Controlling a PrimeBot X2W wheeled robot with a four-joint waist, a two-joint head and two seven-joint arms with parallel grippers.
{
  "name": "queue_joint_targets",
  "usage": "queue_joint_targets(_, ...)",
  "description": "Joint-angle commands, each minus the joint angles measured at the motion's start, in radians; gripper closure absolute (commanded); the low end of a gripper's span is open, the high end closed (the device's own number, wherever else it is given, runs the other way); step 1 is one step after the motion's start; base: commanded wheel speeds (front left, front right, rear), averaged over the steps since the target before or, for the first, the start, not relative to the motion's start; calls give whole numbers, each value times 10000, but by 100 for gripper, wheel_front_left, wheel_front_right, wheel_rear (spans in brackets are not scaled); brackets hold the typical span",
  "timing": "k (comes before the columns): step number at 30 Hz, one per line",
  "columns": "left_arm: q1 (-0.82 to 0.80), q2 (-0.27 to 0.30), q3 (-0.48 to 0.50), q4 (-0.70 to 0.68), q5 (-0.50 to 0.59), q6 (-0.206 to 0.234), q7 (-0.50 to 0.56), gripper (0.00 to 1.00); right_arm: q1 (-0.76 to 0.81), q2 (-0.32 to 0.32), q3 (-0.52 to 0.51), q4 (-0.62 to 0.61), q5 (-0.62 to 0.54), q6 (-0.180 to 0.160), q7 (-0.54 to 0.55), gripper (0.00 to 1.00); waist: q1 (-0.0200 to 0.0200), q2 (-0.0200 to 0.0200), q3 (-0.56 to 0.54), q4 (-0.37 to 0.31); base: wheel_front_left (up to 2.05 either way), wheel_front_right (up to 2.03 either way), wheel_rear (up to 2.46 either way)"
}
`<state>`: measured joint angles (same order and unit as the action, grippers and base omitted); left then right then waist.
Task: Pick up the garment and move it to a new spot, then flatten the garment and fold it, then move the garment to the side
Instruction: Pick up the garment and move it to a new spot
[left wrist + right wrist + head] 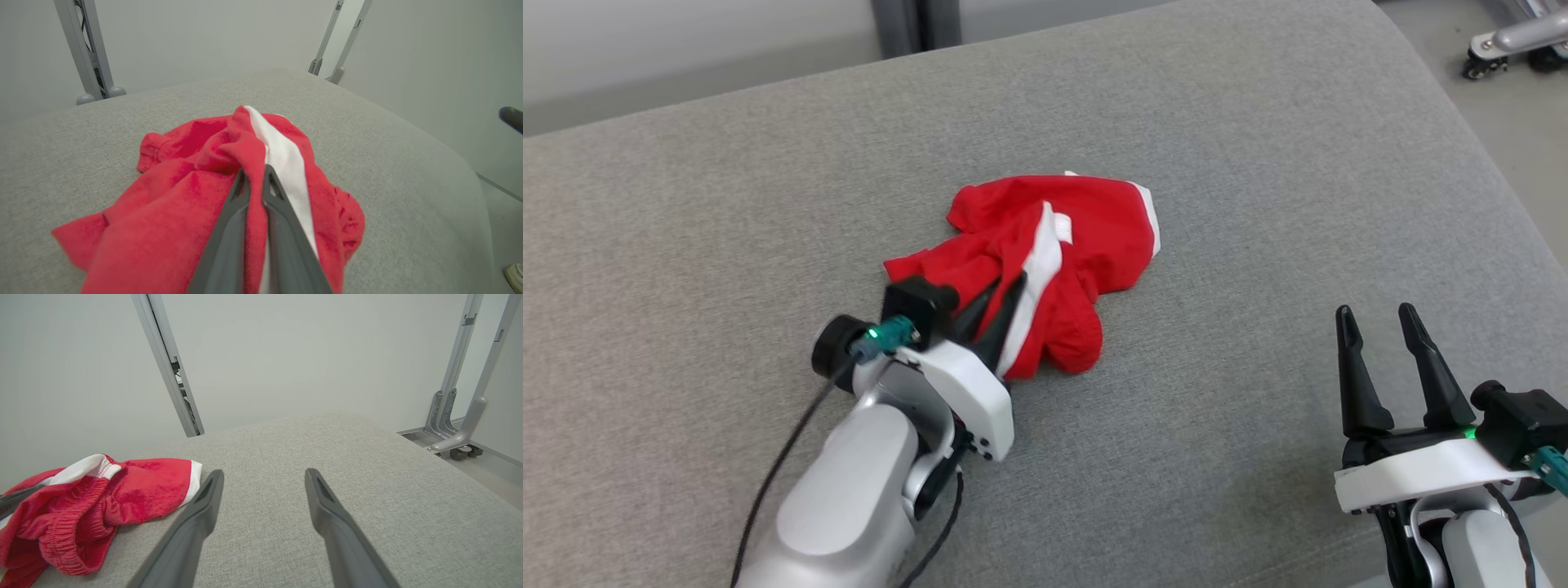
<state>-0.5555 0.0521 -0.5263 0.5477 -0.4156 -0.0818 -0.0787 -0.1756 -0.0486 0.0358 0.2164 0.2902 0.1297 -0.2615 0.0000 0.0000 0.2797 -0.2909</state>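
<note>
A fold of the crumpled red-and-white garment (1094, 220) (184, 204) (155, 486), lying mid-way across the grey worktop (1258, 163), is pinched by the left end effector (1009, 286) (255, 170), its arm angled forward and rightward. The right end effector (1376, 314) (263, 473) is held wide open and empty, well apart from it.

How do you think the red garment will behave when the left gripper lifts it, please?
The red garment looks floppy: it lies crumpled in soft folds, so it should drape and hang. The left gripper pinches only one fold, so the fabric might slip. It seems light and unlikely to roll.
</note>
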Motion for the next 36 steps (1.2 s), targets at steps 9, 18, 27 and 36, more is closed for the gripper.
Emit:
queue_joint_targets(9,-418,9,-1120,-310,-868,373,-1608,0,236,-42,-211,-47,-365,19,-55,0,0,0,-702,988,0,0,0)
queue_joint_targets(18,131,312,90,-1335,-449,1007,-1869,0,575,-46,-451,-212,-758,19,-56,0,0,0,-1395,2087,0,0,0)
queue_joint_targets(27,1971,1221,1934,-2786,120,1148,-1863,0,933,-73,-481,-193,-949,19,-56,0,0,0,-2046,2889,0,0,0)
queue_joint_targets(36,3920,1602,3513,-3580,477,1101,-1864,0,1292,-100,-443,-124,-990,19,-56,0,0,0,-2508,3236,0,0,0)
